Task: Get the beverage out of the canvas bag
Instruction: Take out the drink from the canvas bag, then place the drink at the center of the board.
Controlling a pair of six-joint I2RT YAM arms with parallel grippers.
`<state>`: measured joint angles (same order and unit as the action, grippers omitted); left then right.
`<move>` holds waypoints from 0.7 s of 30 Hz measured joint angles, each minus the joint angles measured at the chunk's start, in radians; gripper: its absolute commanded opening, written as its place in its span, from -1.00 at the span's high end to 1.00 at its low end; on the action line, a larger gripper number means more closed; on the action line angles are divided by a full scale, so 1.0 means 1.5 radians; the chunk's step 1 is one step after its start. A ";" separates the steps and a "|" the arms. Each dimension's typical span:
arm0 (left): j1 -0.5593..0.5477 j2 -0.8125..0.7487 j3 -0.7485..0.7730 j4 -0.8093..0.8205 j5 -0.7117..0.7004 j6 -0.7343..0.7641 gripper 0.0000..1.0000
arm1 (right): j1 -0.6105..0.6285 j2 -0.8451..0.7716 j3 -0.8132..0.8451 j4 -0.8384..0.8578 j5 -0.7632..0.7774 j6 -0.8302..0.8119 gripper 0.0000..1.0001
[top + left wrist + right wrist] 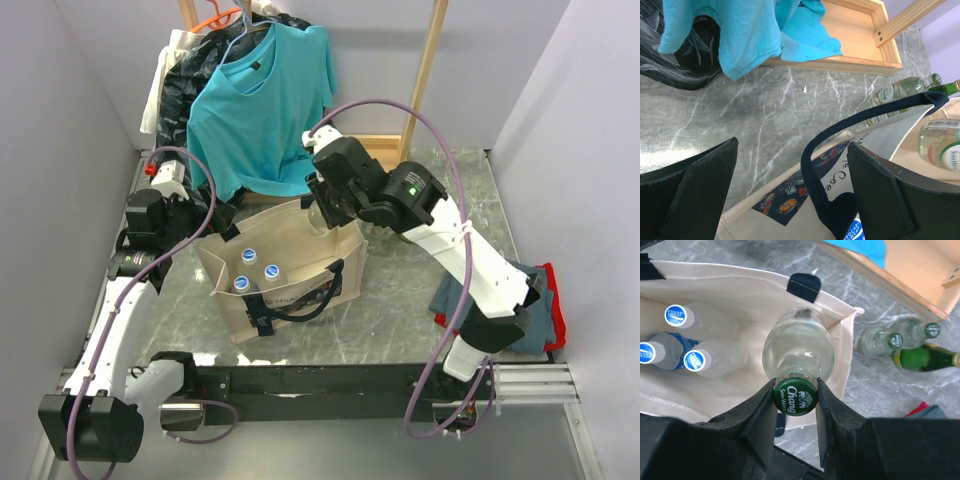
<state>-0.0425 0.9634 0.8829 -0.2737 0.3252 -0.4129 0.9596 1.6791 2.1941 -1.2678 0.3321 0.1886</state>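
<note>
Over the bag's far corner: the bottle (799, 347) hangs neck-up from the right gripper (795, 399), its body level with the rim of the bag (740, 295). Whether its base is clear of that rim, I cannot tell.
Right gripper: pinched tight on either side of the cap (795, 392), carrying the bottle.
Left gripper (790, 192): spread wide and carrying nothing, at about the height of the bag's rim, with the strap (850, 125) arching between its fingers.
Handling: this looks like glass, so rigid, weighty, slick and breakable. Held only at the cap, the body can swing, so I'd want a slow, straight lift. Just under the cap's lip looks like the safest hold.
Cap writing: green, reads "Chang" and "Soda Water".
Blue caps (695, 360): three more bottles stand in the bag, and the lids appear to read "Pocari Sweat".
Bag print: a dark floral picture with script, only "Coe" legible.
Beside the bag: clear bottles (875, 340) and a green bottle (925, 357) stand on the table, their labels too small to read.
</note>
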 measured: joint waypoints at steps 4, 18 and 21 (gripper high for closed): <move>0.000 0.000 0.000 0.000 0.000 0.000 -0.93 | 0.000 -0.018 0.000 0.000 0.015 0.001 1.00; 0.000 0.000 0.000 0.000 0.002 0.000 -0.93 | 0.000 -0.068 0.000 0.000 0.063 0.000 1.00; 0.000 0.000 0.000 0.000 0.002 0.000 -0.93 | 0.000 -0.079 0.000 0.001 0.078 0.000 1.00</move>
<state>-0.0425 0.9638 0.8829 -0.2737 0.3283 -0.4129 0.9592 1.5604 2.1937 -1.2671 0.4488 0.1886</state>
